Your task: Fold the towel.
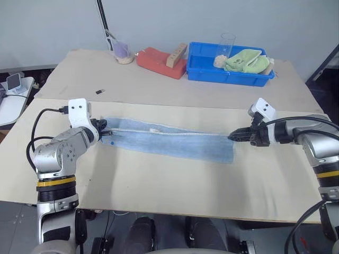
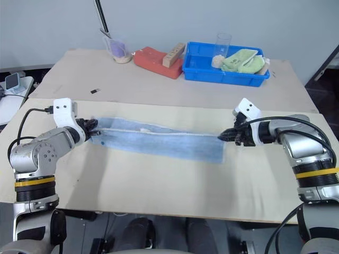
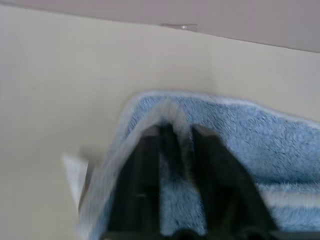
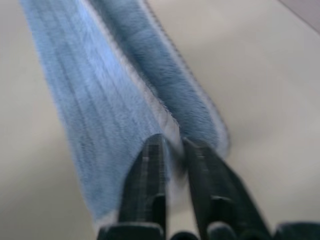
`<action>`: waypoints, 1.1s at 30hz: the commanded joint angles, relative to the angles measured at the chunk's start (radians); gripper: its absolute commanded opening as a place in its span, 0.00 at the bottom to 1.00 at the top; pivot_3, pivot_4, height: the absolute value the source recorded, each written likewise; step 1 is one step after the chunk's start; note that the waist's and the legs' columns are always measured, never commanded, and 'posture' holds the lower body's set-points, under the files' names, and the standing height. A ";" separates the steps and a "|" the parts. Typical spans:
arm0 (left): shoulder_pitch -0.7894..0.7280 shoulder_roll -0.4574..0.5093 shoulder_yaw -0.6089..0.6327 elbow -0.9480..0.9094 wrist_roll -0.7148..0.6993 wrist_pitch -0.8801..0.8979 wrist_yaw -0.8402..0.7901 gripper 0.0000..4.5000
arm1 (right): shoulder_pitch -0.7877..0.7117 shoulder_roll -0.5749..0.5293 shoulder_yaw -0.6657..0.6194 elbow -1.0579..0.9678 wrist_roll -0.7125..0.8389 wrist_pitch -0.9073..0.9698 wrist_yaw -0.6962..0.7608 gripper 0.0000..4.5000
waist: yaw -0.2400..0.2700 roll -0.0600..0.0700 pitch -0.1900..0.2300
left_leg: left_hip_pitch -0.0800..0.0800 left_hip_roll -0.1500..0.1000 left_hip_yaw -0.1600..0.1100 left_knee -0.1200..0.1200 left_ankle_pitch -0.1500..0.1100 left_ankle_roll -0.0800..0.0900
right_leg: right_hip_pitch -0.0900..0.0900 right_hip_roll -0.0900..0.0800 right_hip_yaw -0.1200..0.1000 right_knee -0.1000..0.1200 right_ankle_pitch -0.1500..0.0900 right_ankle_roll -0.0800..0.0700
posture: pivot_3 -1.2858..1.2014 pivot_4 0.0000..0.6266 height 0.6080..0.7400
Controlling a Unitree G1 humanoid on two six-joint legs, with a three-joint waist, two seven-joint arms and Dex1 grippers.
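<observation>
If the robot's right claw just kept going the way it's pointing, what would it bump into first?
Most likely the towel itself: the right gripper sits at its end, aimed along the cloth toward the left gripper, which is far beyond it.

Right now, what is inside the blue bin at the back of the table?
The blue bin holds a light green cloth and a clear cup with something pale inside. Whatever lies under the cloth is covered.

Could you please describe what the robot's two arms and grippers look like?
Both arms are silver-grey metal with black joints and a yellow band low on each. A white block sits on each wrist, and black cables loop along them. The left gripper and right gripper each have two slim black fingers.
</observation>
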 commanded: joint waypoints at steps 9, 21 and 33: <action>0.045 0.106 -0.057 -0.131 0.119 -0.274 -0.144 1.00 | 0.067 -0.008 -0.159 -0.094 0.015 -0.016 -0.111 0.99 | -0.003 0.000 0.000 | -0.001 0.000 0.000 0.000 0.000 0.000 | -0.001 0.000 0.000 0.000 0.000 0.000 | 0.52 0.24 0.40; 0.317 0.387 -0.060 -0.359 -0.161 -0.484 -0.905 1.00 | 0.327 0.142 -0.316 -0.447 0.124 0.230 -0.373 0.99 | -0.004 0.001 0.000 | -0.002 0.002 0.001 0.000 0.000 0.000 | -0.003 0.000 -0.001 0.001 -0.007 0.006 | 0.52 0.24 0.40; 0.256 0.398 -0.116 -0.395 -0.244 -0.526 -1.119 1.00 | 0.313 0.285 -0.232 -0.280 0.065 0.150 -0.496 0.99 | -0.013 0.001 0.001 | -0.001 0.002 0.002 0.000 0.000 0.000 | -0.003 0.002 0.000 0.001 -0.007 0.007 | 0.52 0.24 0.40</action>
